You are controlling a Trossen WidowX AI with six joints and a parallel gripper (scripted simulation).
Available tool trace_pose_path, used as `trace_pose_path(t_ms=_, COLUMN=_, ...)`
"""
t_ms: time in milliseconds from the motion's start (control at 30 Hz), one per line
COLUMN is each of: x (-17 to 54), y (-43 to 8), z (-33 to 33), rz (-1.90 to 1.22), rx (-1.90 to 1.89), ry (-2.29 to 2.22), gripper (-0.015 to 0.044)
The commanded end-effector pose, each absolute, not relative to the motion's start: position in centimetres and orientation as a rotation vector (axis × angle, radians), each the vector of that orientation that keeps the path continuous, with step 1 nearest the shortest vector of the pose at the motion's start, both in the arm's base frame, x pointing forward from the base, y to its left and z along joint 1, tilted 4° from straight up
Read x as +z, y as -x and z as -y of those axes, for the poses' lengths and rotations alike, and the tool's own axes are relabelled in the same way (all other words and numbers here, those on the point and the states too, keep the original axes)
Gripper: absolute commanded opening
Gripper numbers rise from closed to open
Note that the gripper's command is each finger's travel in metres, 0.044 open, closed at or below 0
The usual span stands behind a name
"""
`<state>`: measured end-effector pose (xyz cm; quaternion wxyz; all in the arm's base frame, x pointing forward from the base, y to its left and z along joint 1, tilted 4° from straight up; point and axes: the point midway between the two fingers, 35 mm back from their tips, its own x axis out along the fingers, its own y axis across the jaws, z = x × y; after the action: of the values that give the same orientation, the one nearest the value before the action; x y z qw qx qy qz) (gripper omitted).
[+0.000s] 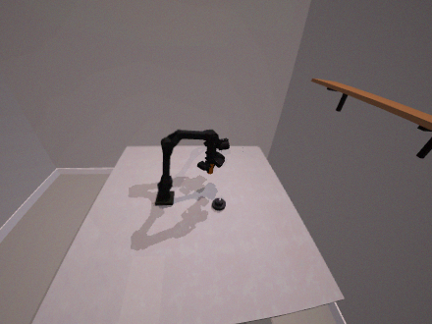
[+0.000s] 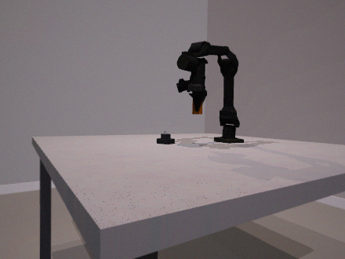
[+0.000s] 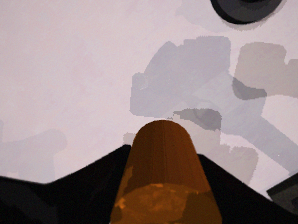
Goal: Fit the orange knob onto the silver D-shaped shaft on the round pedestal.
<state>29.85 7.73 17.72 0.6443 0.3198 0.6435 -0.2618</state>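
Note:
The orange knob (image 1: 211, 169) (image 2: 197, 112) (image 3: 162, 160) is held in the air, well above the table. My gripper (image 1: 210, 167) (image 2: 197, 107) (image 3: 162, 155) is shut on it, with a dark finger on each side in the wrist view. The knob's underside and its hole are hidden. The round dark pedestal (image 1: 219, 206) (image 2: 165, 141) (image 3: 245, 15) stands on the table, cut off at the top edge of the wrist view. Its short silver shaft (image 1: 220, 199) (image 2: 165, 132) points up. The knob is higher than the shaft and off to its side, toward the arm's base. The shaft's flat side cannot be made out.
The pale table (image 1: 236, 265) (image 2: 129, 169) carries the arm's base (image 1: 165, 198) (image 2: 228, 140), which stands beside the pedestal. Shadows of the arm fall around the base and pedestal. A wooden rail (image 1: 378, 100) is fixed to the wall, away from the table.

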Motion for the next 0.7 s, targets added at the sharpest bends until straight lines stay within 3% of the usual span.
trace_pose_path(t_ms=0, x=17.6, y=-30.6, z=-6.6, rz=-1.456, rx=-0.596, ry=-0.729, gripper=0.0)
trace_pose_path(t_ms=667, x=15.6, y=-32.9, z=-1.3, rz=-1.451, rx=-0.598, ry=-0.726, gripper=0.0)
